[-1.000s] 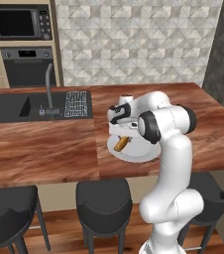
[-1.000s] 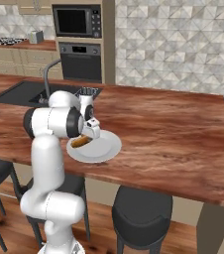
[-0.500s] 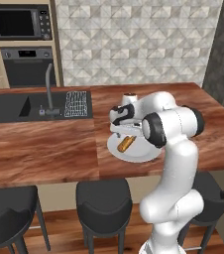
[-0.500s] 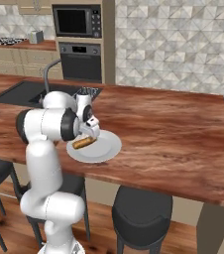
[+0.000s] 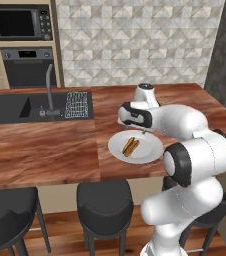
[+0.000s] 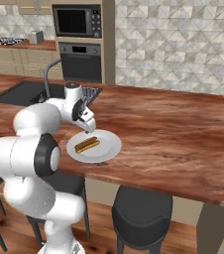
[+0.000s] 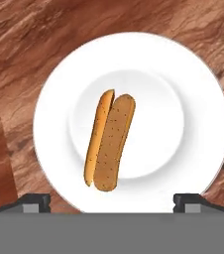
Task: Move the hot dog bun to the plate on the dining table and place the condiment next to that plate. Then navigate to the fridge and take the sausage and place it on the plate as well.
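And there it is, the hot dog bun (image 7: 108, 141) lying flat in the middle of the plate (image 7: 193, 89), two long golden-tan halves side by side, the wider one speckled with tiny dots, the thinner one orange with fewer dots. The plate is plain, round, shallow and white, with a faint inner ring, sitting near the front edge of the dining table (image 5: 40, 150), whose top is glossy reddish-brown wood grain. Above it hangs the gripper (image 6: 87, 130), fingers (image 7: 34, 201) spread wide apart at either side of the plate, gripping nothing. A second ago that hand was down low over the plate; now it has lifted clear, jaws parted, and the bun rests alone.
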